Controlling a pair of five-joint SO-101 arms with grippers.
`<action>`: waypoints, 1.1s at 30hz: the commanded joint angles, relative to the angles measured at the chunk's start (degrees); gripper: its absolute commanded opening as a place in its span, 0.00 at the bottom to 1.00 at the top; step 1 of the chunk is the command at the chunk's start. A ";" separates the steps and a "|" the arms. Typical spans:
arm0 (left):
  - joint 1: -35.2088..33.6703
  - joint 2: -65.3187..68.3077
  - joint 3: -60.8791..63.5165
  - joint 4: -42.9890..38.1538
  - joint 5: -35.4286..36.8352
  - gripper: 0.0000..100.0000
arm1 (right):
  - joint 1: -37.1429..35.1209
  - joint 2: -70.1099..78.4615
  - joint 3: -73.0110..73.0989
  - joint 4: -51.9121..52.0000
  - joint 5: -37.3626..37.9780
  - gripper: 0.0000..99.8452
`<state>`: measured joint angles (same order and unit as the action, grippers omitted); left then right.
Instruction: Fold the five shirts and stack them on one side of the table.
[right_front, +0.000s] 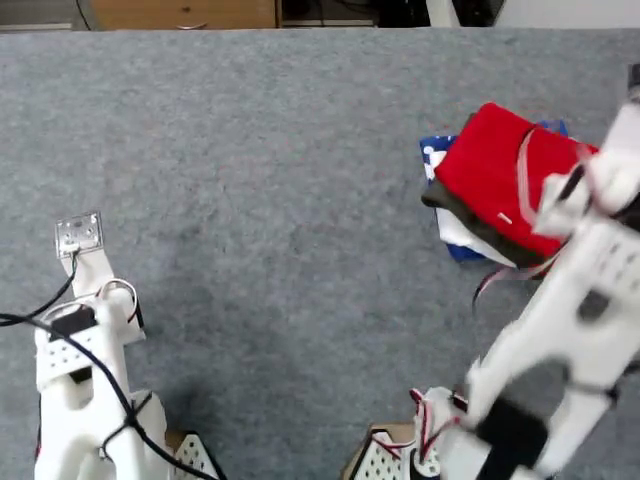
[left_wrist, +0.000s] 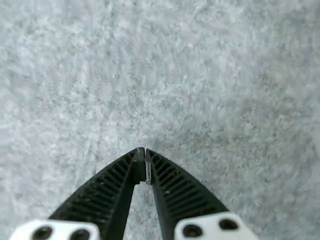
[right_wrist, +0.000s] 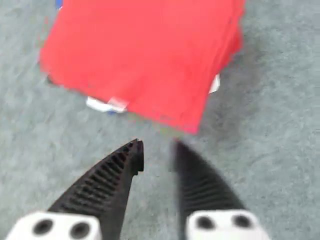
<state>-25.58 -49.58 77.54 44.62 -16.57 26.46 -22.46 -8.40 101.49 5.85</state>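
Grey, felt-like fabric covers the whole surface (right_front: 280, 200), and on its right side sits a stack of folded shirts: a bright red folded shirt (right_front: 490, 170) on top, a dark brownish one (right_front: 462, 215) directly beneath it, then a sliver of white cloth (right_front: 455, 235), and a blue shirt with white markings (right_front: 432, 152) peeking out at the bottom (I count four layers by their edges; whether more are tucked inside I cannot tell). The layers are not squared up with one another, and the stack lies turned at an angle to the surface's edges. The white right arm (right_front: 570, 300) leans over the stack's corner nearest the arms' bases, hiding part of it. Seen from its wrist, the right arm's fingers (right_wrist: 102, 190) stand apart with a clear gap between the tips. They hold nothing and are poised above bare grey fabric just beside the edge of the red shirt (right_wrist: 145, 55), not touching it. The white left arm (right_front: 80, 380) stands well apart from the stack, over on the left, with a black cable (right_front: 40, 318) looped across it. The left arm's fingers (left_wrist: 112, 187) are pressed together at the tips, with nothing between them, above bare grey fabric.
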 joint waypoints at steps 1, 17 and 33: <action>-0.09 -7.69 1.93 1.67 -0.35 0.02 | -3.65 -12.62 9.80 0.53 0.00 0.07; 4.48 -54.02 18.90 21.89 -0.70 0.06 | -26.86 -67.30 67.74 -21.27 -0.09 0.01; 15.56 -54.73 19.43 28.40 -0.44 0.02 | -31.69 -87.43 90.33 -21.63 0.00 0.01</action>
<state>-10.55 -103.91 96.18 72.13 -17.19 -5.27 -103.60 77.76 78.64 5.85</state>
